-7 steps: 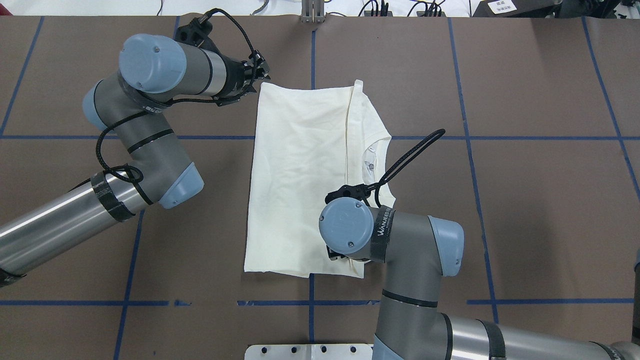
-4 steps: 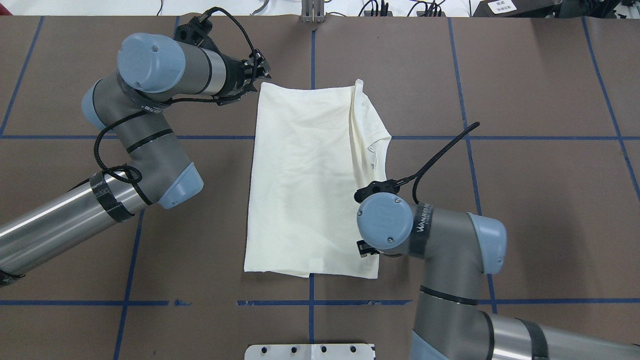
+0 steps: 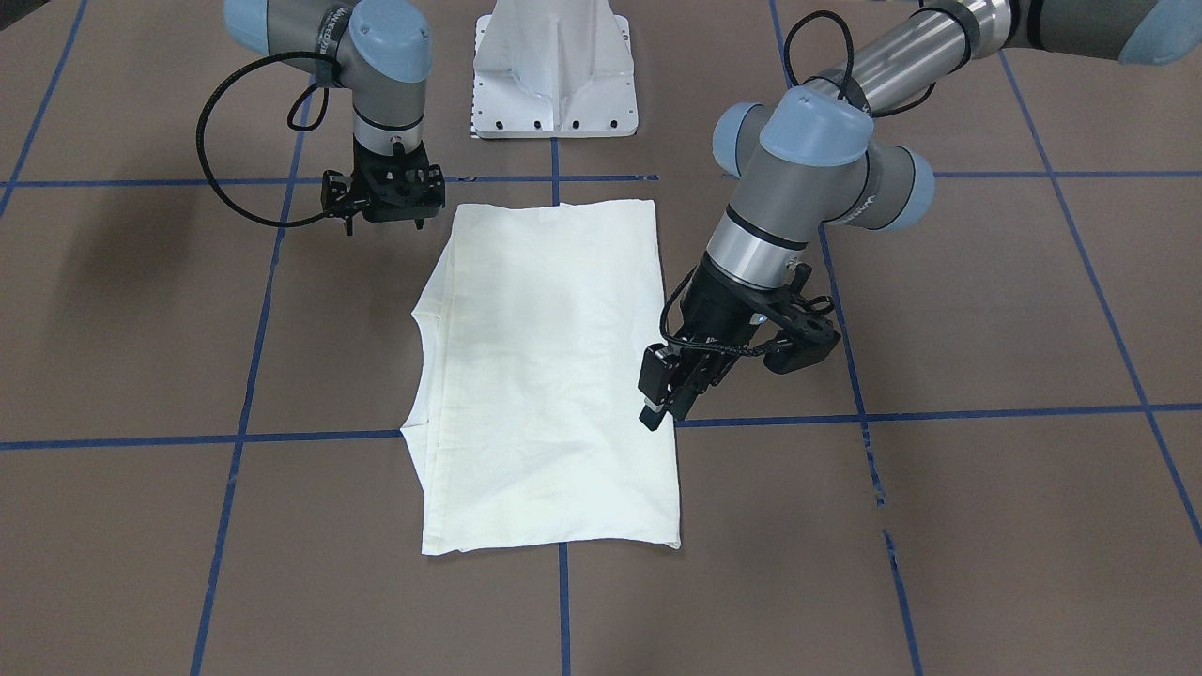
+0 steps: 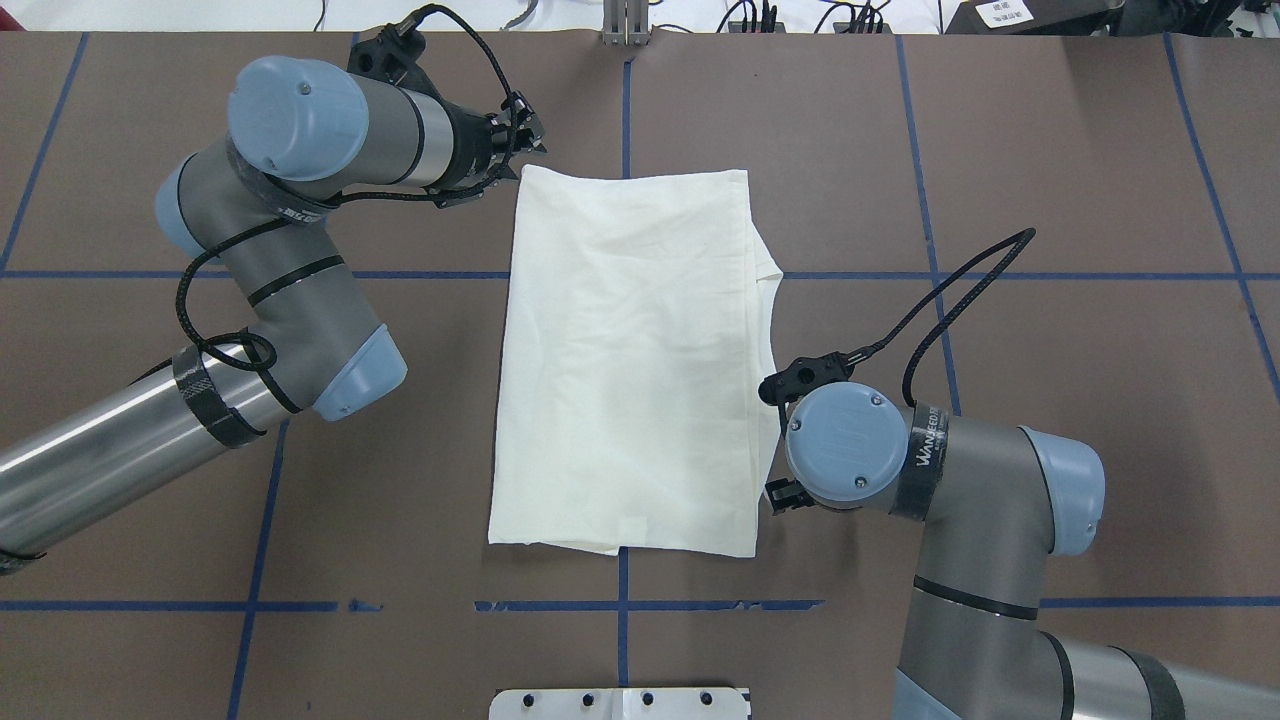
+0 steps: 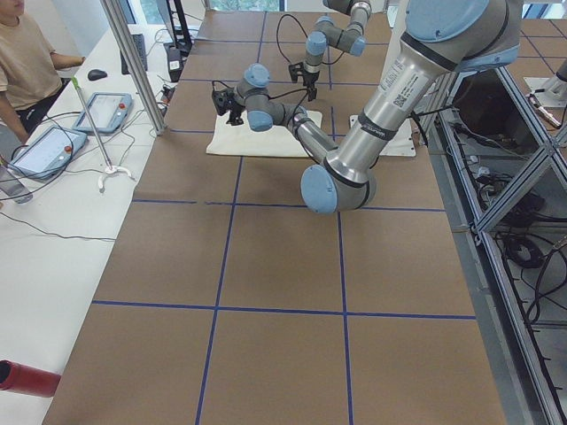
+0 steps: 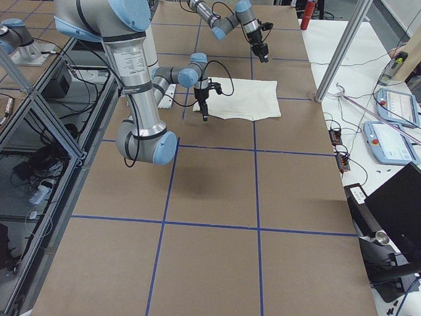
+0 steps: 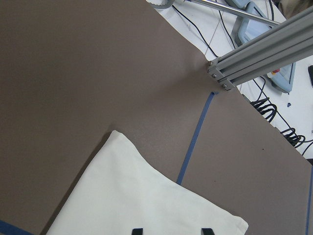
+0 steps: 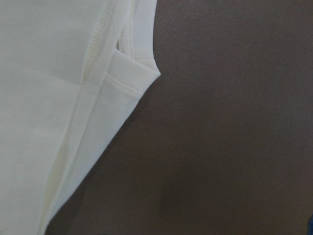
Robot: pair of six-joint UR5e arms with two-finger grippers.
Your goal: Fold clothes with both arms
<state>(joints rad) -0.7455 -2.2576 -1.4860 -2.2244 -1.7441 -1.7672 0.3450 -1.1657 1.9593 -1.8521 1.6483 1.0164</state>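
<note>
The left gripper [image 3: 660, 392] hangs open beside the shirt [image 4: 620, 350], at a far corner. The right gripper [image 3: 383, 199] looks open at a near corner. The shirt lies flat between them. It is soft and floppy, so pinch the corners.

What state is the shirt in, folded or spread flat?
Folded: the T-shirt lies as a cream rectangle, a sleeve end showing, with layered edges along one long side.
</note>
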